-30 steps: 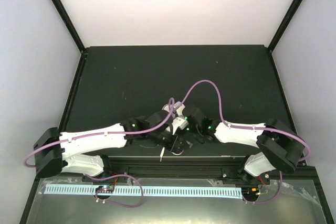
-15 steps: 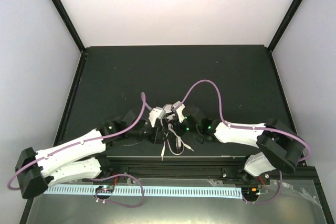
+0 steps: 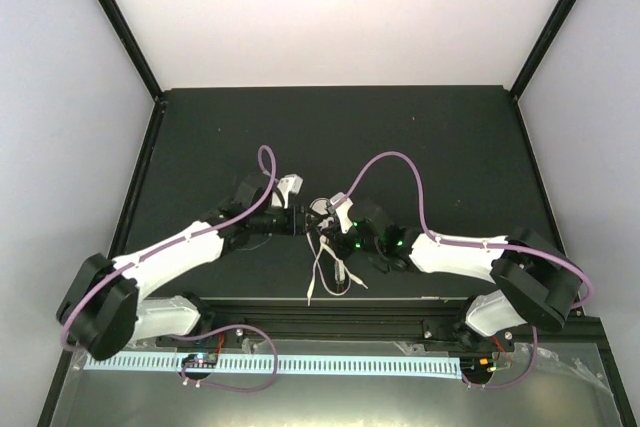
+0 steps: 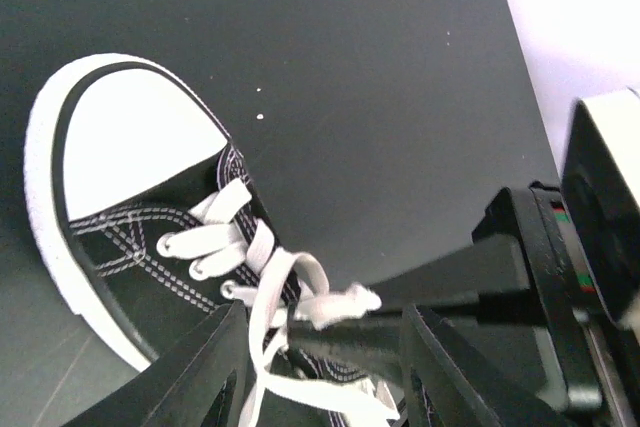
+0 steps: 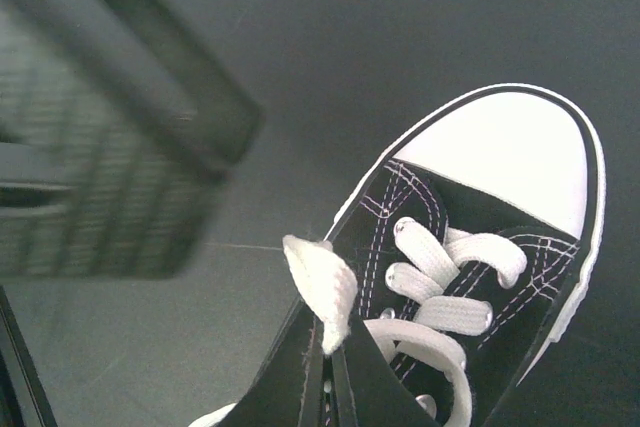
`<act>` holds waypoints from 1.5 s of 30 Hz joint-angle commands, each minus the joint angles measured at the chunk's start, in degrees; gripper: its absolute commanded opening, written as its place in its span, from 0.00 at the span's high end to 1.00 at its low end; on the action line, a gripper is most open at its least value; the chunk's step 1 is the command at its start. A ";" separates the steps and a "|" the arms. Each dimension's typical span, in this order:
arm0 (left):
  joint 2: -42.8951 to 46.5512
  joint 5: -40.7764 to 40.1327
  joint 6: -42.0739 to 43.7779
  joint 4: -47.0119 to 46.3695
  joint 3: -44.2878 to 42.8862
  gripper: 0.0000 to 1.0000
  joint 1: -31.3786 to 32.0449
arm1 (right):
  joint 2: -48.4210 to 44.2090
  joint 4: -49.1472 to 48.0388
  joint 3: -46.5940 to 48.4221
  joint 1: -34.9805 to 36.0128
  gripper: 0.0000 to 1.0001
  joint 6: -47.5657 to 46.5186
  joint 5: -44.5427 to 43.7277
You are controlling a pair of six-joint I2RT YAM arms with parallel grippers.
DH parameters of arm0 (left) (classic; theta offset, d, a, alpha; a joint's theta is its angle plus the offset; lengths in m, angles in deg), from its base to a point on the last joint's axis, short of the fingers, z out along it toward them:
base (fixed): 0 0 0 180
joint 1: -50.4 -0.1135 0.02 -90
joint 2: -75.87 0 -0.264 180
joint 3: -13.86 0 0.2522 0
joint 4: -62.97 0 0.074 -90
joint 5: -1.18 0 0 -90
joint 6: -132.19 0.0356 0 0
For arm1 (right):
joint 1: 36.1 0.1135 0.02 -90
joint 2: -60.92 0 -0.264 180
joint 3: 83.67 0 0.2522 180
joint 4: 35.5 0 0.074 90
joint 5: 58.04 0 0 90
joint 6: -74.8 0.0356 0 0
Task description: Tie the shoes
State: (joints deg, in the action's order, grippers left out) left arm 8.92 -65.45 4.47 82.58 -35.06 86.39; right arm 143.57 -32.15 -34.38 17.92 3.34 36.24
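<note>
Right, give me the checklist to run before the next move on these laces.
1. Right gripper pinching a lace: ok, its fingers are closed on it.
2. Left gripper open: ok, jaws apart, with a white strand running between them.
3. Clearance between the grippers: cannot tell; the right gripper's fingers reach in between the left jaws.
4. Sneaker upright on the table: ok.
5. Bow formed: not ok, none visible.
6. Loose lace ends untangled: cannot tell from above.
</note>
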 commanded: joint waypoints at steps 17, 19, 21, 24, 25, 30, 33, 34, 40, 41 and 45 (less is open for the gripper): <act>-6.08 10.44 0.65 -6.93 -1.29 0.59 -0.95 | -0.11 -3.76 -0.03 0.12 0.98 0.18 0.04; -6.08 10.71 0.26 -7.28 -0.83 0.62 -0.93 | -0.16 -3.74 0.07 0.08 0.98 0.18 0.08; -7.25 10.49 -0.13 -7.51 -0.26 0.64 -0.93 | -0.21 -3.71 0.07 0.08 0.98 0.18 -0.01; -7.91 9.76 -0.39 -7.16 0.05 0.64 -0.93 | -0.29 -3.67 0.06 0.12 0.98 0.18 -0.02; -7.97 9.65 -0.47 -7.23 0.16 0.64 -0.98 | -0.26 -3.72 0.07 0.12 0.98 0.18 0.03; -9.16 9.47 -0.63 -7.68 0.00 0.63 -0.96 | -0.13 -3.86 0.15 0.09 0.98 0.13 0.39; -9.31 9.47 -0.76 -9.08 0.24 0.65 -0.99 | -0.12 -3.89 0.16 0.11 0.98 -0.10 0.83; -9.29 9.36 -0.79 -9.69 0.38 0.67 -0.96 | -0.12 -3.97 0.09 0.08 0.98 -0.21 0.96; -9.63 8.93 -0.92 -12.14 0.93 0.98 -0.97 | -1.44 -1.34 0.49 0.10 0.91 -0.66 1.52; -9.29 8.77 -1.07 -12.56 1.39 0.98 -1.00 | -2.30 -0.25 0.46 0.12 0.84 -0.60 1.24; -7.89 8.28 -1.48 -13.31 2.68 0.98 -0.96 | -7.63 4.74 -1.19 0.12 0.51 -0.42 0.00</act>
State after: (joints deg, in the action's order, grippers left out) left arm -0.31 -56.51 3.51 72.11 -33.35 85.45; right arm 141.95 -30.82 -34.69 17.92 3.19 37.37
